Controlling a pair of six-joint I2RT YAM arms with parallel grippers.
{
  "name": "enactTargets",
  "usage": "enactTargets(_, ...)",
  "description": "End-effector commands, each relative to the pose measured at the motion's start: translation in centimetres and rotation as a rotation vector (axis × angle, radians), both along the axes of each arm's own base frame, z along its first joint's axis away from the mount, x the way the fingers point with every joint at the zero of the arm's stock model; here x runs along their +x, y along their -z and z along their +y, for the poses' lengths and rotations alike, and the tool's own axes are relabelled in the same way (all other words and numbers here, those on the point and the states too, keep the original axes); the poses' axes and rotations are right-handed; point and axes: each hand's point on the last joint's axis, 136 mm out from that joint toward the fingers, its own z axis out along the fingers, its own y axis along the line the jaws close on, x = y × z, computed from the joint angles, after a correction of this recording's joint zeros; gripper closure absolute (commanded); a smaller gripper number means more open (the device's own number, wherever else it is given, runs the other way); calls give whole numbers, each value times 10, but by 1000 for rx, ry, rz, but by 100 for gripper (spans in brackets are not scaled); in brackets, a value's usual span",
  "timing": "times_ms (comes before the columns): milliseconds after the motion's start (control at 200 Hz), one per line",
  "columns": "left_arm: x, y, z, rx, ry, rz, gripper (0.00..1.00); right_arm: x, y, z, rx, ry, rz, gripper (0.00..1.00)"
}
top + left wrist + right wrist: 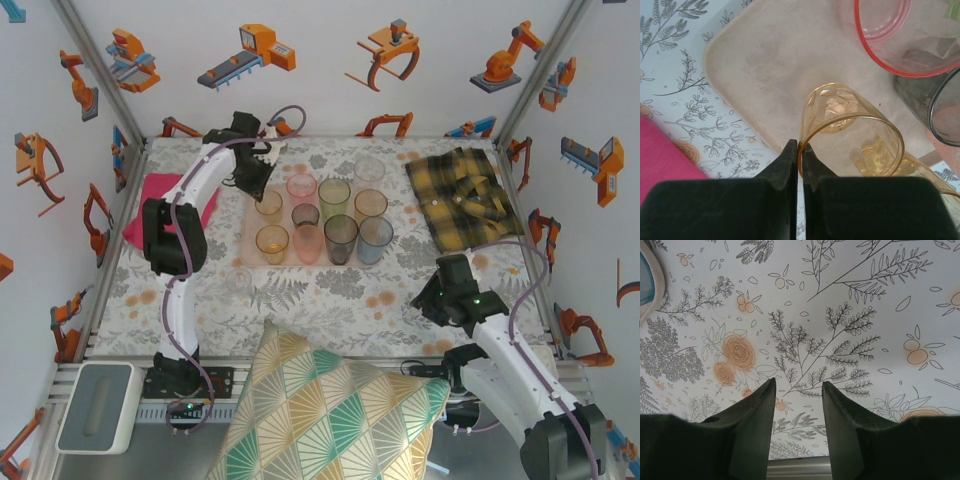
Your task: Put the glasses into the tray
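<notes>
Floral tablecloth (330,295) carries the tray (770,55), glasses (334,192) on it. Your left gripper (800,150) pinches the rim of an amber glass (850,130) at the tray's corner. Your right gripper (797,390) hangs parted, empty, over bare tablecloth.

Glossy, smooth translucent plastic on the amber glass (850,135) and pink glass (890,35), rims catching light. The tray (775,55): pale matt finish, faintly smudged. Fingers of left hand (800,147) & right hand (799,385): matt black, plastic-looking. The counter (840,300) has a smooth matt floral-print cover. The plaid cloth (465,195) & magenta cloth (150,188): soft fabric, rumpled. The cushion (320,410): printed matt textile.
</notes>
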Motion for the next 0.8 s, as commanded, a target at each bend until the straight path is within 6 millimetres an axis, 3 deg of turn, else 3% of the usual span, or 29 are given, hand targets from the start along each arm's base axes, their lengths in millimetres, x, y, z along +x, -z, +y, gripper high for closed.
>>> enactTargets(0, -4, 10, -3, 10, 7, 9, 97, 1, -6, -5, -14, 20, -2, 58)
enactTargets(416, -17, 20, -5, 11, 20, 32, 96, 2, -6, -4, -9, 19, -5, 58)
enactTargets(796, -24, 15, 3, 68, 51, 2, 100, 2, -7, -3, -3, 17, -11, 58)
